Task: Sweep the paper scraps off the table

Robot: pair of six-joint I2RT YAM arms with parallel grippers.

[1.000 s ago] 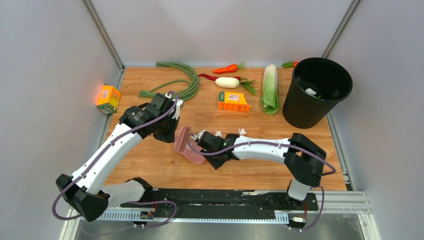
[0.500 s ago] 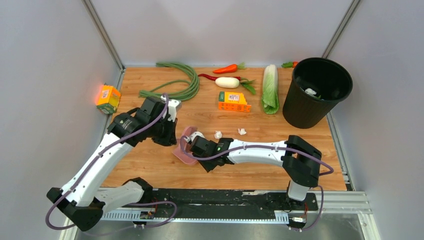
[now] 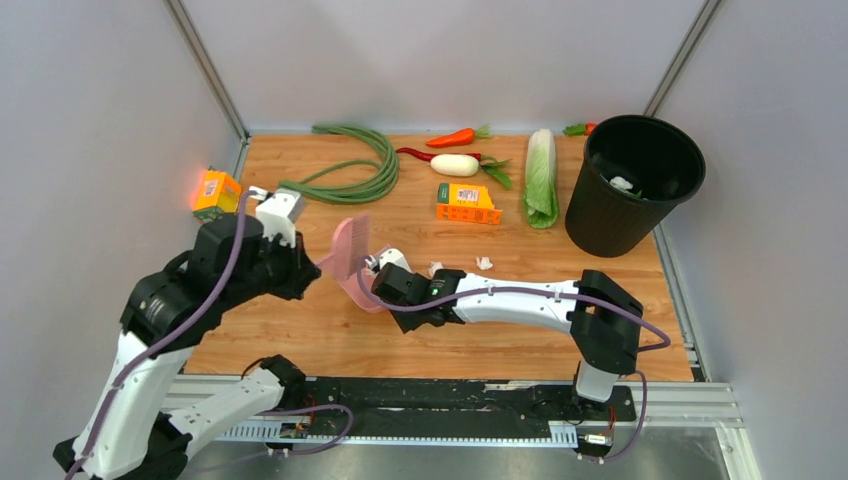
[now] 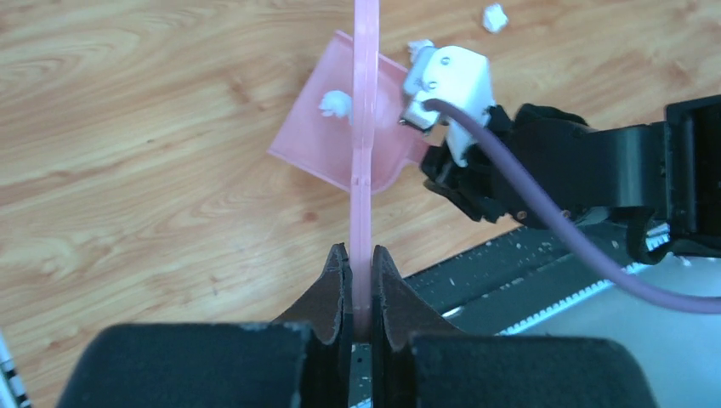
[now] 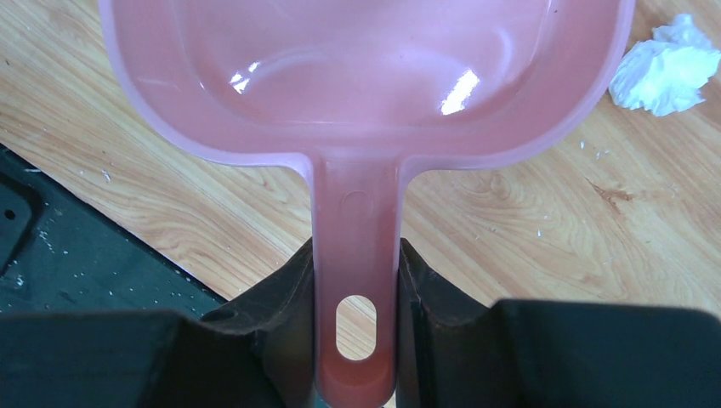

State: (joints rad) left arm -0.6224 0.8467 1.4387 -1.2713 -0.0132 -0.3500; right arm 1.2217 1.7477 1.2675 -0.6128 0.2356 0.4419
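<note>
My left gripper (image 3: pixel 318 263) is shut on a flat pink brush (image 3: pixel 346 248) and holds it raised and edge-on (image 4: pixel 366 127). My right gripper (image 3: pixel 385 287) is shut on the handle (image 5: pixel 355 255) of the pink dustpan (image 5: pixel 366 76), low over the table (image 3: pixel 300 330). Two paper scraps (image 3: pixel 436 268) (image 3: pixel 484 263) lie beside the right arm. In the right wrist view one scrap (image 5: pixel 663 72) lies on the wood just off the pan's right side. In the left wrist view a wad (image 4: pixel 335 104) shows within the pan's outline (image 4: pixel 315 149); more scraps lie beyond (image 4: pixel 494 17).
A black bin (image 3: pixel 600 215) stands at the back right with a white wad (image 3: pixel 622 183) inside. Along the back lie green beans (image 3: pixel 350 170), red chillies (image 3: pixel 455 137), a white radish (image 3: pixel 455 165), a cabbage (image 3: pixel 540 175) and an orange box (image 3: pixel 467 203). Another orange box (image 3: pixel 216 195) sits off the left edge.
My left arm has drawn back to the left and risen, lifting the brush off the dustpan. My right gripper has shifted slightly left with the pan.
</note>
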